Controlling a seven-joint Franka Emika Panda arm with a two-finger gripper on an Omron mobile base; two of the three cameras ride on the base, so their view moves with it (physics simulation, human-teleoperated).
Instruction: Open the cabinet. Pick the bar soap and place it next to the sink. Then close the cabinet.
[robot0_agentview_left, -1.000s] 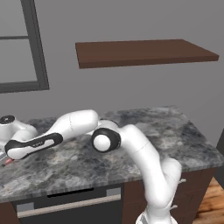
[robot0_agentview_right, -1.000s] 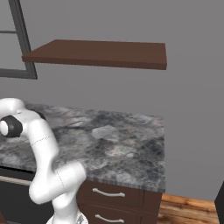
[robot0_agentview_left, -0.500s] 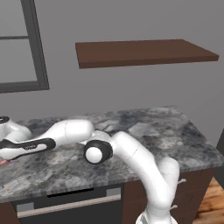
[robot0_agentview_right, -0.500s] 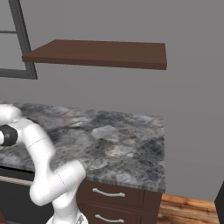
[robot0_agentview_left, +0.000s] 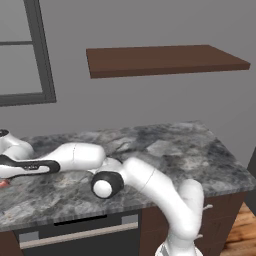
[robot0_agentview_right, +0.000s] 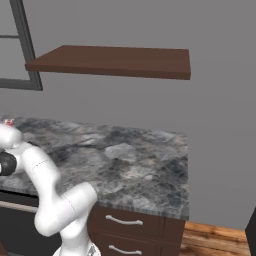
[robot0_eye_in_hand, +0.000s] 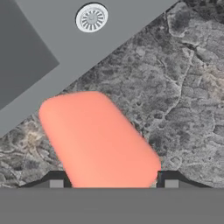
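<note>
In the hand view the gripper (robot0_eye_in_hand: 113, 183) sits at the bottom edge, its two dark fingertips (robot0_eye_in_hand: 56, 180) spread to either side of the soap (robot0_eye_in_hand: 98, 140). The tips stand right at the bar's flanks; whether they pinch it or merely flank it cannot be told for sure, though the bar filling the lower centre of the frame between them suggests it is held.

The soap is a plain salmon-pink bar with rounded corners. It looks stiff and light, and its smooth skin is probably slippery, so a hold across the two long flat sides near the middle would serve best; a grip near a rounded end could let it squirt out.

Beyond the bar lies the grey marbled counter (robot0_eye_in_hand: 183, 96), running up the right of the frame. Farther off, in the upper left, is the sink (robot0_eye_in_hand: 57, 48), a flat grey basin with a round drain (robot0_eye_in_hand: 91, 18) at the top centre; nothing else lies in the part of the basin that shows. The soap hangs over the counter just beside the basin's edge.

In the left base view the arm reaches to the left edge, low over the counter (robot0_agentview_left: 165, 150), with a shelf (robot0_agentview_left: 160, 59) on the wall behind.
</note>
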